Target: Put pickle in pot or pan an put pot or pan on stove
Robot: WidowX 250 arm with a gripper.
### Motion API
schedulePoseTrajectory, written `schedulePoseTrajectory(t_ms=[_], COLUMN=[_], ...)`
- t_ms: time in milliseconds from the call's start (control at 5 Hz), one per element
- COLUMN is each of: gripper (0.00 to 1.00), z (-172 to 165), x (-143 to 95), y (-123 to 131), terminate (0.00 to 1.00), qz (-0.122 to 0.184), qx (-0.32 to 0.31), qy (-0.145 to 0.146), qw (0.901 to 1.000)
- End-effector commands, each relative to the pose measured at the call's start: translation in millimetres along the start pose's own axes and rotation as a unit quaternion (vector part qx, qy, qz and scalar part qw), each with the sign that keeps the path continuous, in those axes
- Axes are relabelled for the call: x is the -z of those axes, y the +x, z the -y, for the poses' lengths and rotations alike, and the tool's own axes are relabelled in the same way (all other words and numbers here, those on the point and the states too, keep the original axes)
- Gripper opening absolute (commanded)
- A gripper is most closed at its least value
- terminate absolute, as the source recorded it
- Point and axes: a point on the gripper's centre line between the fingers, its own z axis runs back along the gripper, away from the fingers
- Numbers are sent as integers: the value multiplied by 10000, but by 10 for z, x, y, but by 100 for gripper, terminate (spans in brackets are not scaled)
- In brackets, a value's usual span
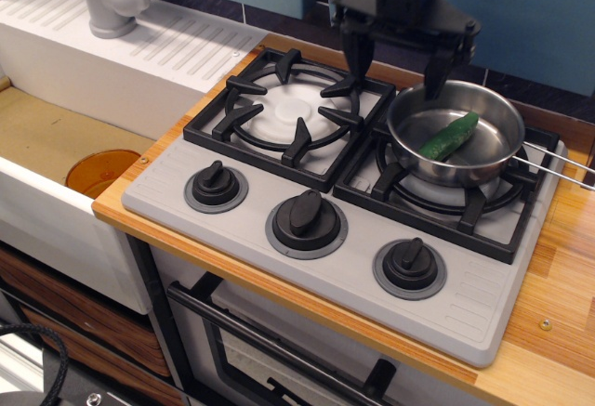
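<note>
From where I sit, the pickle [449, 136] lies slantwise inside the pan [456, 132], and the pan sits on the right-hand grate of the stove [353, 239], right of centre in the upper part of the frame, with its thin wire handle running off toward the right edge. My claw [395, 58] hangs at the top of the frame, its two dark fingers spread apart and holding nothing; one finger is over the gap between the burners, the other near the pan's back rim, though I cannot tell whether it touches. I judge this not to be the closing step, so the next move calls for coming down further over the pan without knocking the pan or its handle.

I can read no brand, label or writing anywhere; the three knobs [307, 216] across the lower centre show no markings I can make out.
</note>
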Motion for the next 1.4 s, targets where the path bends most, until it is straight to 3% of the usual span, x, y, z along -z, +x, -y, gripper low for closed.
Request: schedulePoseTrajectory(t_ms=[0,400,600,1200], gripper=[100,100,0,0], z=[-46,-19,27,197], x=[59,233,289,179], y=[43,-41,-55,0], terminate=[0,0,0,0], qz=[498,638,629,510], qx=[-3,-46,-25,-99], qy=[-21,-16,74,69], qw=[9988,9980,9980,9986])
